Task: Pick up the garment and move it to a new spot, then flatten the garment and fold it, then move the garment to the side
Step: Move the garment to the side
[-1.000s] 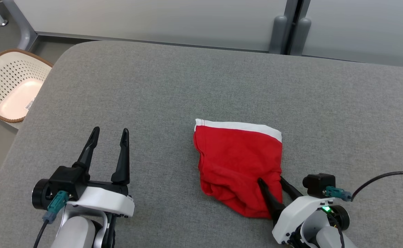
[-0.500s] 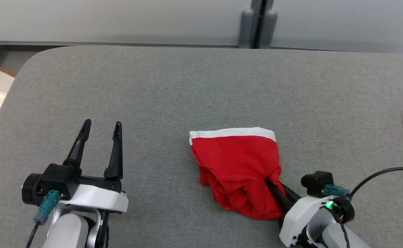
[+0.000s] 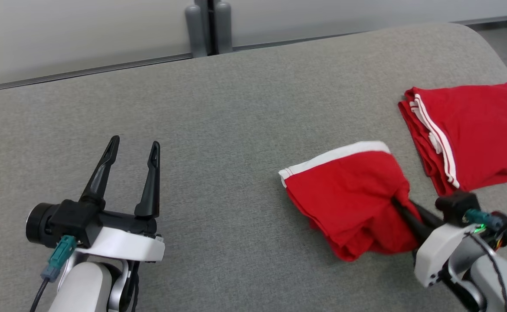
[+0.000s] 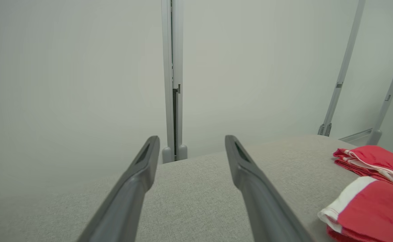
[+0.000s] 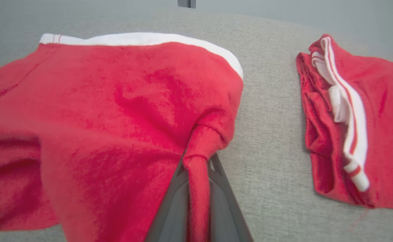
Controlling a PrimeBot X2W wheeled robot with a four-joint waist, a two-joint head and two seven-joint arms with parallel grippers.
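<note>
Your right gripper (image 3: pixel 400 204), open a second ago, is now pinched shut on the folded red cloth garment with a white band (image 3: pixel 344 195), just beside the red striped folded pile (image 3: pixel 474 130), so the move aside has likely begun; your left gripper (image 3: pixel 132 147) gapes empty.

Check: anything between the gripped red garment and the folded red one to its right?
Nothing: bare grey table surface separates the gripped garment from the folded garment, clearest in the right wrist view.

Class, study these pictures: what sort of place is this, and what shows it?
Probably a robotics test lab set up for laundry folding: a grey fabric-covered table, plain pale partition panels, and a folded red garment lying beside a second red garment.
</note>
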